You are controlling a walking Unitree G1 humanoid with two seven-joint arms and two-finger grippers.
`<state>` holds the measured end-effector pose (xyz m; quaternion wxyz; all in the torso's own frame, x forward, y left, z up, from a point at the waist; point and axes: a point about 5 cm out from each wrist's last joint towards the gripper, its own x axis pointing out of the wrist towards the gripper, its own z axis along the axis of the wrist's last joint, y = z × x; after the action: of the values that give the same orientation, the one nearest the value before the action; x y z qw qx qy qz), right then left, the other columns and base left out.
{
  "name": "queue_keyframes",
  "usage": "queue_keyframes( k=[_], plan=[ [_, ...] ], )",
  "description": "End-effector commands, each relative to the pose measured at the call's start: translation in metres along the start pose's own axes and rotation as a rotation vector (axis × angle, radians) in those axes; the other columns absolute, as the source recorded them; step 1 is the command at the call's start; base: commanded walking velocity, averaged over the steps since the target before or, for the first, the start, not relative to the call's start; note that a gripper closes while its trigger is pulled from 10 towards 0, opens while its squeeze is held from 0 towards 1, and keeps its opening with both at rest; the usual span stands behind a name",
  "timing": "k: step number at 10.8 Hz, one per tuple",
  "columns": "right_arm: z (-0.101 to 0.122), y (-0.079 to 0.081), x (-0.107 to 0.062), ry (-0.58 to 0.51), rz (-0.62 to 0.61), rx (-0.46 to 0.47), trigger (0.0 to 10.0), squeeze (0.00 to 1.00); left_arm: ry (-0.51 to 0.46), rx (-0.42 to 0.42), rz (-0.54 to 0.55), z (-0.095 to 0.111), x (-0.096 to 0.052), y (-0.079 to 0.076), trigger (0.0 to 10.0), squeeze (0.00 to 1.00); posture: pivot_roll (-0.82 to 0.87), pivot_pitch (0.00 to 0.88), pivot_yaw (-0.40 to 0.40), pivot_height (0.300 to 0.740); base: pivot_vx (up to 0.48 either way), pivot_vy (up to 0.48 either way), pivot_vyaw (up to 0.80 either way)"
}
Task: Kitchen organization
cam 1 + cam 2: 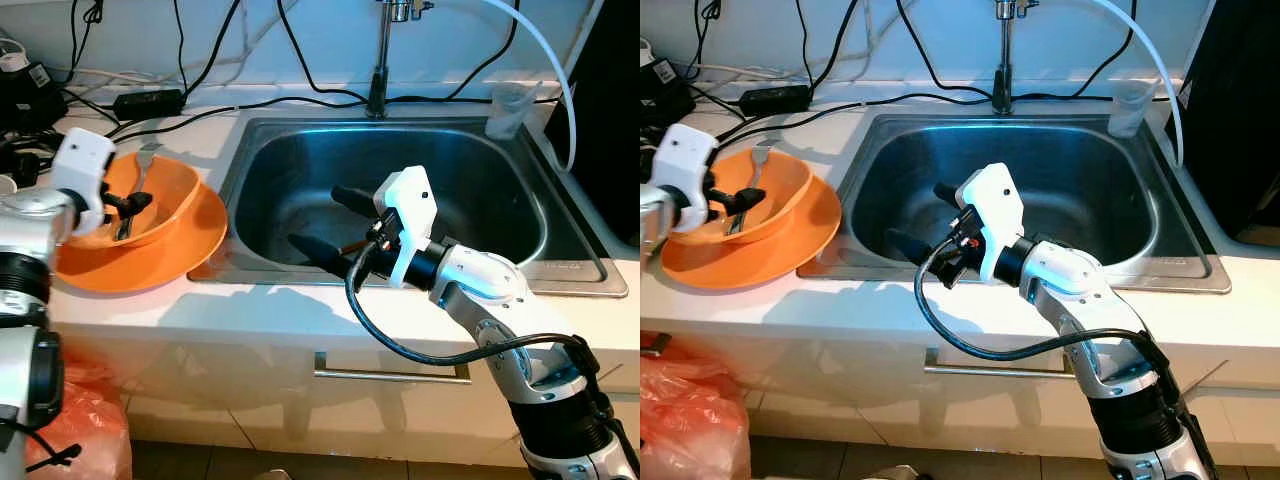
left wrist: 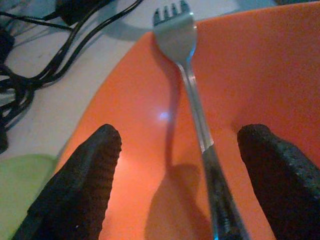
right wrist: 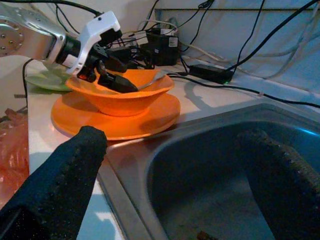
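Your left gripper [image 1: 128, 205] sits inside the round orange plastic bowl [image 1: 170, 195], which stands on the flat orange plastic plate [image 1: 190, 250] at the left end of the white countertop [image 1: 300, 310], just beside the sink's left rim. Its fingers [image 2: 85, 175] are spread wide and pinch nothing. The stainless-steel fork [image 2: 187, 90] lies between them on the bowl's inner wall. Its long axis runs straight away from the gripper, handle toward the wrist, tines up at the bowl's far rim. So the fingers already straddle the handle, and closing across it looks like the move to make. The handle seems nearer one finger than the other, though the blur makes that hard to judge.

Your right gripper [image 1: 330, 225] hangs over the stainless-steel sink basin [image 1: 500, 190] near its front left corner, fingers apart and empty, well apart from the fork. The left arm is clearly the nearer one.
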<state>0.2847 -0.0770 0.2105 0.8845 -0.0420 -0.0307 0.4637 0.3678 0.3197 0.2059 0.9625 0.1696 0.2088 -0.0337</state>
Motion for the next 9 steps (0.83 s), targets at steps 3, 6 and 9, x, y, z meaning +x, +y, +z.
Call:
queue_keyframes(
  k=[3, 6, 9],
  plan=[
    [-0.002, 0.002, 0.001, 0.001, 0.012, 0.001, 10.0, 0.0, 0.057, -0.012, 0.001, -0.011, 0.0, 0.001, 10.0, 1.0, 0.12, 0.012, 0.098, 0.74, 0.0, 0.0, 0.0],
    [-0.002, 0.003, 0.001, 0.002, 0.015, 0.001, 10.0, 0.0, 0.089, -0.093, -0.058, -0.025, 0.004, -0.009, 10.0, 0.0, 0.11, 0.015, 0.096, 0.74, 0.0, 0.0, 0.0],
    [-0.001, 0.003, 0.0, 0.0, 0.012, 0.003, 10.0, 0.0, 0.103, -0.092, -0.068, -0.031, 0.006, -0.014, 10.0, 0.0, 0.1, 0.018, 0.099, 0.74, 0.0, 0.0, 0.0]
  ],
)
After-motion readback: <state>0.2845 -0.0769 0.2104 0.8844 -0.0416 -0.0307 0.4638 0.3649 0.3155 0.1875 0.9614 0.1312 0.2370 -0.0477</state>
